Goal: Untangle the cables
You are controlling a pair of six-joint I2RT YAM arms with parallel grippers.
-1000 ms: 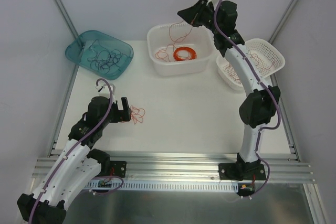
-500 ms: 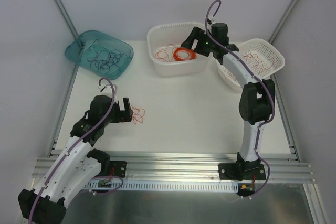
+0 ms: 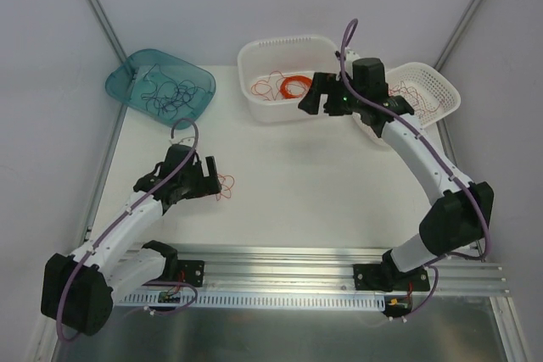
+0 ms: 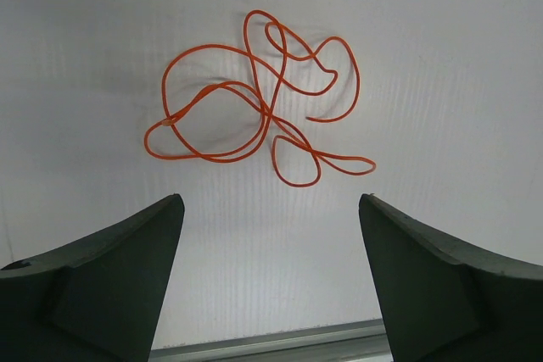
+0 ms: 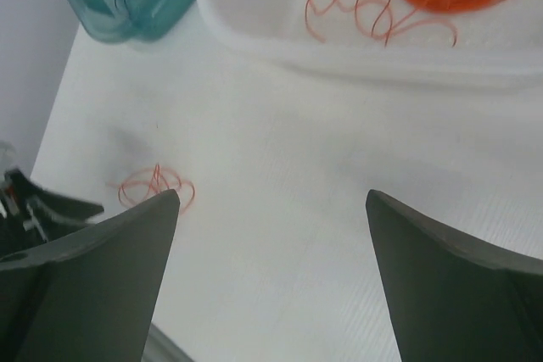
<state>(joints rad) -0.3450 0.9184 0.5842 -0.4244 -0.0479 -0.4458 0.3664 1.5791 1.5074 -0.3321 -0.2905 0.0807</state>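
We see one orange-red cable (image 4: 263, 112) lying loose on the white counter (image 3: 322, 184), a thin strand looped over itself several times, with both ends free. The left fingers (image 4: 119, 269) are spread wide, one on each side of the wrist view. The cable lies just beyond their tips, apart from them, and nothing is between them. From above, the same cable (image 3: 224, 184) sits at the left front of the counter, just beside the left fingers (image 3: 208, 167).

The right fingers (image 5: 93, 269) are spread wide too and hold nothing. In the overhead view they (image 3: 307, 101) hang over the counter just in front of the white tub (image 3: 254, 57). Their camera looks down across the counter and catches the far-off cable (image 5: 157, 186) as a small red squiggle.

Inside the tub we see a neatly wound orange coil (image 3: 297, 86) with loose red strands (image 3: 267, 86) beside it. The teal bin (image 3: 127, 82) at the back left holds thin black wires (image 3: 170, 95) in loops. The white perforated basket (image 3: 441, 82) at the back right holds a few more red strands (image 3: 416, 95), partly hidden by the right arm.
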